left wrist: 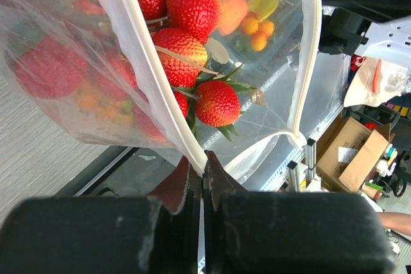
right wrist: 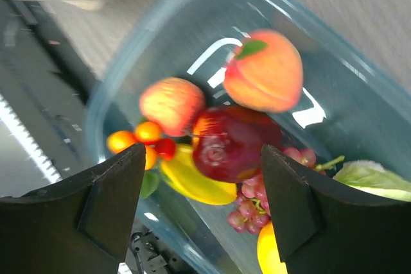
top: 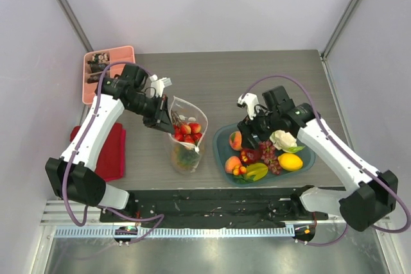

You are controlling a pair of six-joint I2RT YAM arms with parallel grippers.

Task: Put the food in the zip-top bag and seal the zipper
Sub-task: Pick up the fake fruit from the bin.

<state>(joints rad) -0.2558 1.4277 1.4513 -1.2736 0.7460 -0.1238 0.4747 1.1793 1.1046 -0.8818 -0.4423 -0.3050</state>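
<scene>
The clear zip-top bag point(top: 185, 140) stands open at the table's middle, with red strawberries point(top: 187, 133) inside. My left gripper point(top: 166, 120) is shut on the bag's whitish zipper strip point(left wrist: 146, 75) at the mouth edge and holds it up. The strawberries show through the plastic in the left wrist view point(left wrist: 192, 11). My right gripper point(top: 249, 134) is open and empty above the teal plate point(top: 221, 140). Below its fingers lie a peach point(right wrist: 264, 72), a dark red apple point(right wrist: 232, 143), a second peach point(right wrist: 172, 104), grapes point(right wrist: 257, 198) and a yellow fruit point(right wrist: 192, 178). A lemon point(top: 290, 162) and cauliflower point(top: 282, 139) lie further right.
A pink compartment tray point(top: 106, 72) stands at the back left. A red cloth point(top: 110, 151) lies at the left edge. A black strip point(top: 212, 198) runs along the table's near edge.
</scene>
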